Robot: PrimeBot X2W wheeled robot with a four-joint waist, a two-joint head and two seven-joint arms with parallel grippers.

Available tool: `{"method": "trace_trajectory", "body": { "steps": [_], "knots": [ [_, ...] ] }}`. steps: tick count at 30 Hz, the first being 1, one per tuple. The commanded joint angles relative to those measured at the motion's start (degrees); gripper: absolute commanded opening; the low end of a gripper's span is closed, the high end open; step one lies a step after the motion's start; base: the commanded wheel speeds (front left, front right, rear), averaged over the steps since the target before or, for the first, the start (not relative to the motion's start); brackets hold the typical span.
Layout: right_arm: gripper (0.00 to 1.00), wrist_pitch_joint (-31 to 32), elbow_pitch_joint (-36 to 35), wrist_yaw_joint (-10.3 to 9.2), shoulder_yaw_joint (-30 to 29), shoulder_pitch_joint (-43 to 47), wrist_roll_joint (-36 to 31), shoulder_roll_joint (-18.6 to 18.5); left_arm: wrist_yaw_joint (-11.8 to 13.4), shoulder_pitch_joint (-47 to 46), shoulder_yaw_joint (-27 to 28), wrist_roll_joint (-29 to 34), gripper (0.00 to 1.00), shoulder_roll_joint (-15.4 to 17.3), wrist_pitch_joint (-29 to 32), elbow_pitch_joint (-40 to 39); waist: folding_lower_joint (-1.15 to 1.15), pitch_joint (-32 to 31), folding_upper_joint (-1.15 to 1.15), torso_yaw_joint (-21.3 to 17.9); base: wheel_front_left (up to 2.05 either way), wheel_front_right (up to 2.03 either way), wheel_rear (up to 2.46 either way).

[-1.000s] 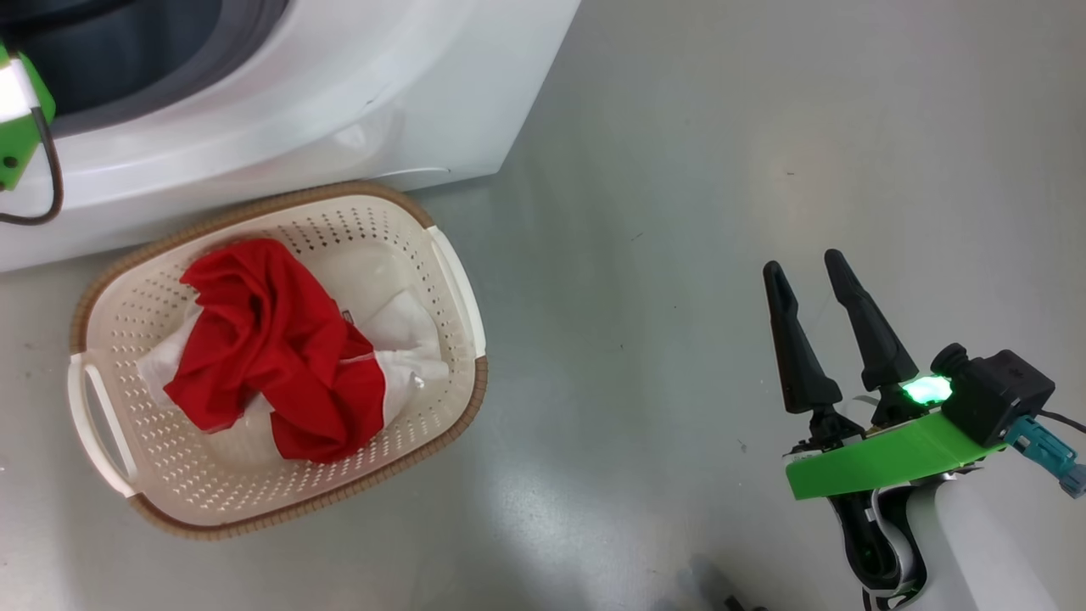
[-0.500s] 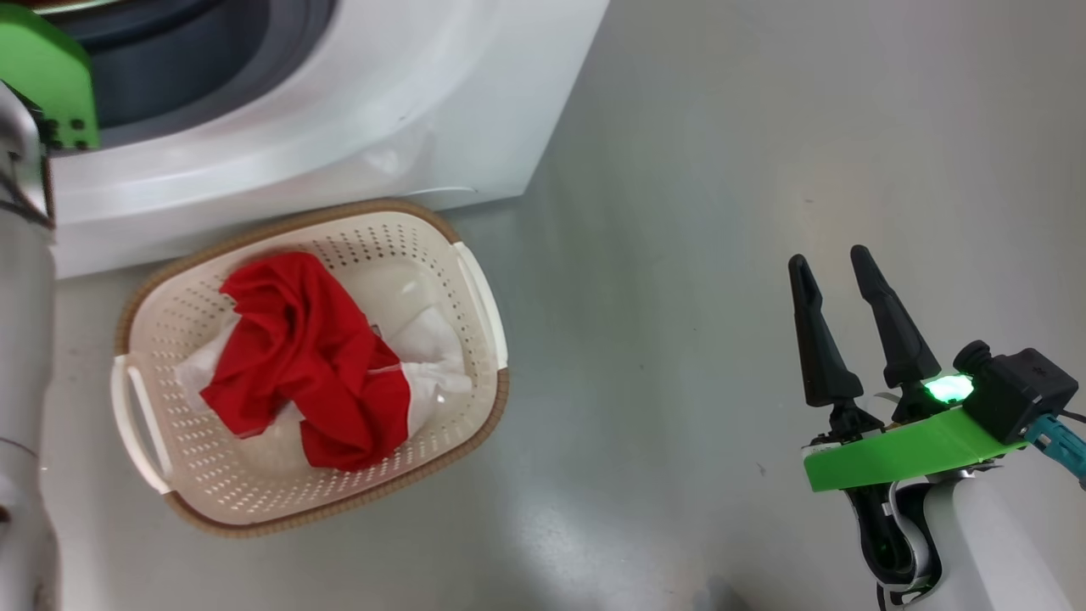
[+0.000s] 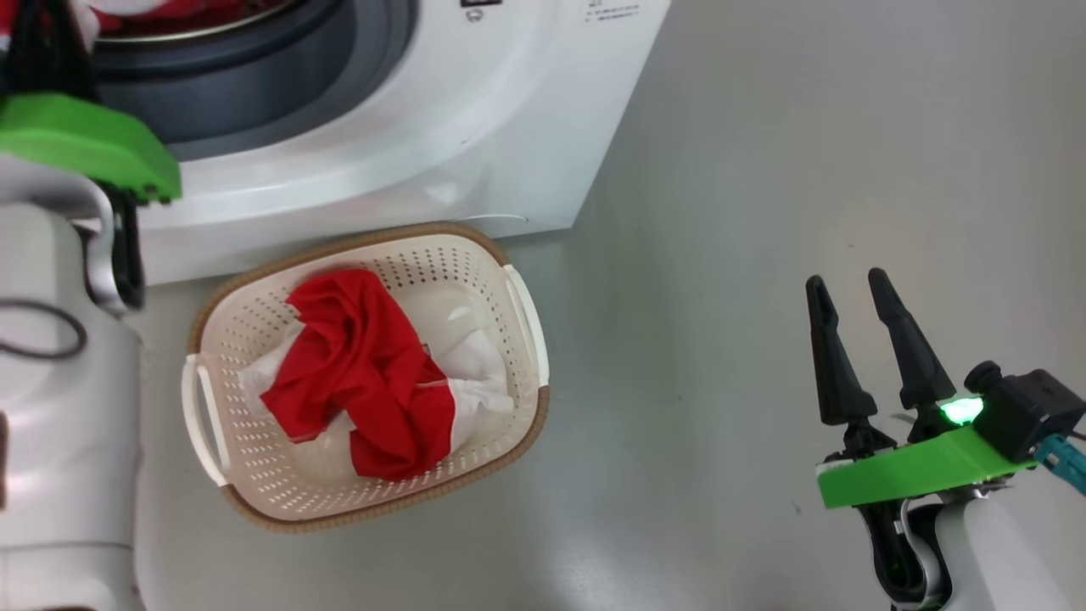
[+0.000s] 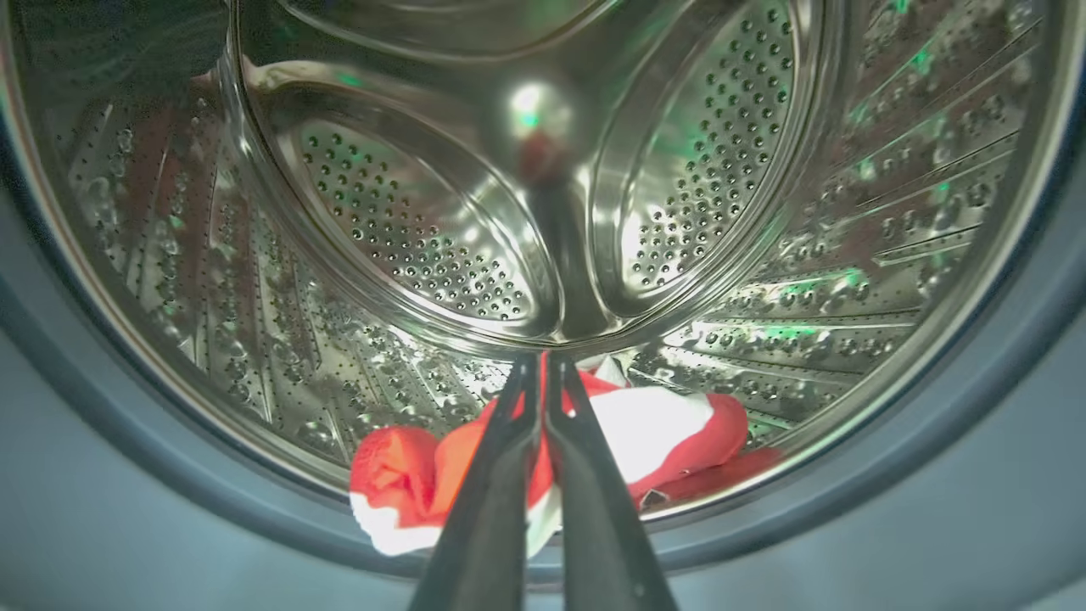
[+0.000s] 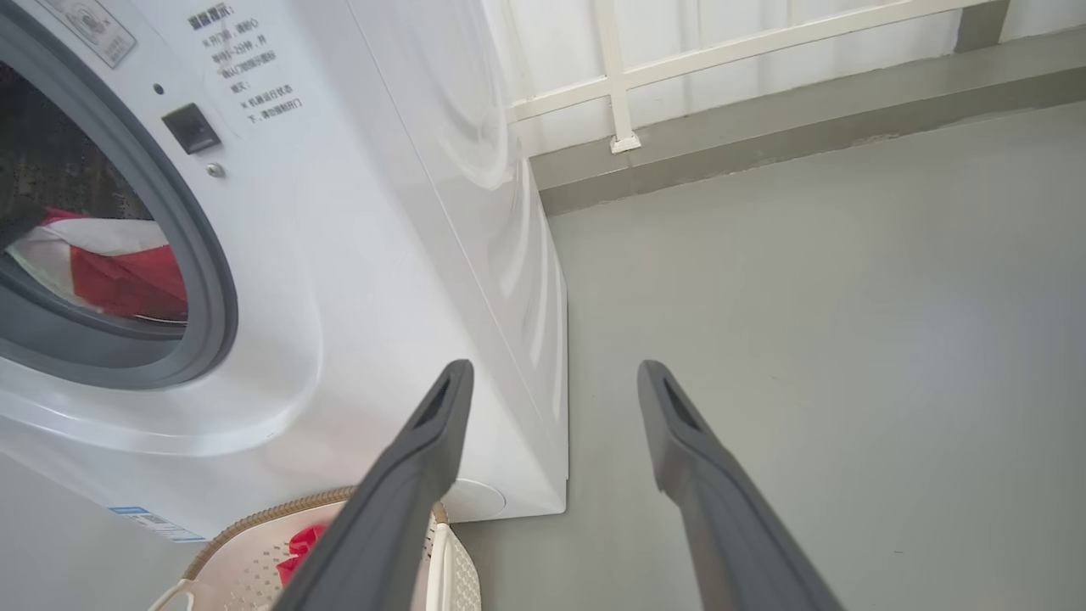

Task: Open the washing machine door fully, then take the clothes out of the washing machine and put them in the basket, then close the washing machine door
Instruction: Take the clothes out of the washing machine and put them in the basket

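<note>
left gripper: fingers have just pressed together inside the drum, tips on the red-and-white garment at its 6 o'clock; catch unconfirmed | right gripper: spread, idle, 4 o'clock of head view | basket: first garment unmoved | likely next: lift out

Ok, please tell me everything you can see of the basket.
The basket is a small cream plastic tub, a rounded rectangle, with perforated walls and floor, a brown woven-look rim and a white handle at each short end. It stands upright on the grey floor, just before the washer's front; whether they touch I cannot tell. Red and white clothes lie bundled inside, covering most of its floor.
</note>
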Motion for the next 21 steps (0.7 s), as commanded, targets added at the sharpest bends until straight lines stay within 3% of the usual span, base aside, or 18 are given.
{"method": "trace_trajectory", "body": {
  "steps": [1,12,21],
  "knots": [
    [1.0,-0.4,-1.1,0.42,0.9,1.3,-1.3,-0.4,-0.5,1.8,1.6,-0.5,0.0,1.9,-0.7,-3.1,0.0,-0.9,0.0,0.9,0.0,0.0,0.0],
    [1.0,-0.4,-1.3,0.42,-0.1,2.8,-2.1,-0.4,-4.4,17.9,8.5,-0.8,0.0,-5.1,-0.7,-22.6,0.0,-2.4,0.0,3.3,0.0,0.0,0.0],
    [1.0,-0.4,-1.3,0.42,-0.1,3.3,-2.7,-0.4,-6.1,25.0,9.7,-1.1,0.0,-6.8,-0.7,-32.0,0.0,-2.9,0.0,4.2,0.0,0.0,0.0]
  ]
}}
